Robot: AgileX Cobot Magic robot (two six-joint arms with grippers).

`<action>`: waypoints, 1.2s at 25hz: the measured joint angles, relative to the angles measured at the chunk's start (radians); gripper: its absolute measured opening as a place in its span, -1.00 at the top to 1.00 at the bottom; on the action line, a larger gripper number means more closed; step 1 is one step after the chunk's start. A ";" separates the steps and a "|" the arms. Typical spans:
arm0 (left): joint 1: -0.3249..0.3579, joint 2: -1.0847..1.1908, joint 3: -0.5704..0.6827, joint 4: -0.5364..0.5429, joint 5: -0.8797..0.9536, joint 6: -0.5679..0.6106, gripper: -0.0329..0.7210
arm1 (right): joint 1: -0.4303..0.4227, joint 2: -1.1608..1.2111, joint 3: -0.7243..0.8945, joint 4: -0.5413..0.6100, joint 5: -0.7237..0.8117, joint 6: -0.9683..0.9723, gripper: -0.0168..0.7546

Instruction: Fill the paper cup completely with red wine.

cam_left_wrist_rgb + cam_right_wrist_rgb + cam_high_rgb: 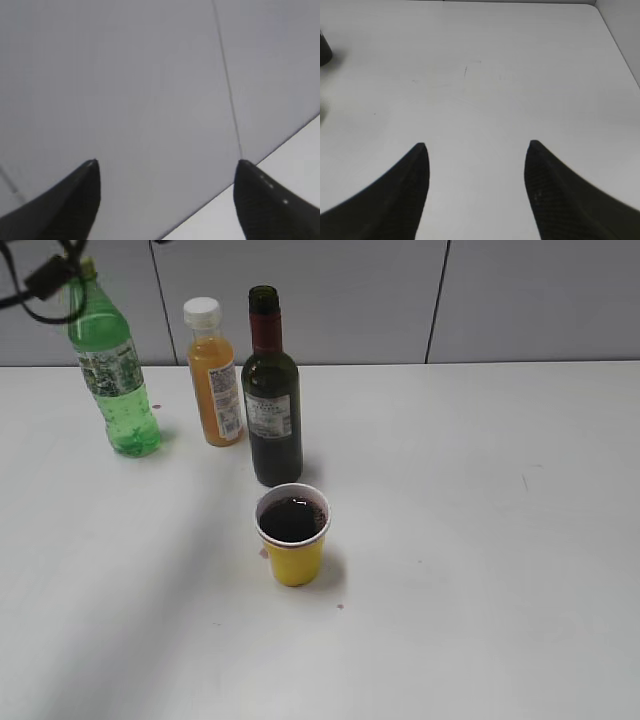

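- Yellow paper makes up the paper cup (293,536), which stands near the middle of the white table (480,540), just in front of the wine bottle (272,400). I can see the red wine (292,519) already dark inside it, with a band of white wall showing above the surface, so I judge it not quite full.
- I expect the cup to be light and soft-walled; a squeeze would buckle it and slop the wine, so I would leave it alone.
- Dark glass, open at the mouth, the bottle looks heavy, rigid and slippery to me. I would take it around the body at the label, below the maroon neck.
- An orange juice bottle (214,375) stands just beside the wine bottle on its left, leaving little room for a finger there; a green soda bottle (113,370) stands further left. To the right the table looks open.
- My left gripper (167,172) is spread wide, empty, facing the grey wall.
- My right gripper (476,150) is also spread, holding nothing, above bare table.
- A few small reddish spots lie on the table near the cup.
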 joint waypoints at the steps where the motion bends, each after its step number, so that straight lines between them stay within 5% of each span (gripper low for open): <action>1: 0.000 -0.039 0.000 -0.003 0.080 0.000 -0.74 | 0.000 0.000 0.000 0.000 0.000 0.000 -0.23; 10: 0.000 -0.235 0.000 -0.072 0.896 0.000 -0.68 | 0.000 0.000 0.000 0.000 0.000 0.001 -0.23; 14: 0.033 -0.238 0.000 -0.230 1.203 0.102 -0.66 | 0.000 0.000 0.000 0.000 0.000 0.001 -0.23; 19: 0.179 -0.238 0.000 -0.525 1.358 0.313 -0.66 | 0.000 0.000 0.000 0.000 0.000 0.001 -0.23; 24: 0.220 -0.279 0.033 -0.543 1.461 0.344 -0.66 | 0.000 0.000 0.000 0.000 0.000 0.001 -0.23; 30: 0.220 -0.448 0.231 -0.603 1.484 0.346 -0.65 | 0.000 0.000 0.000 0.000 0.000 0.001 -0.23</action>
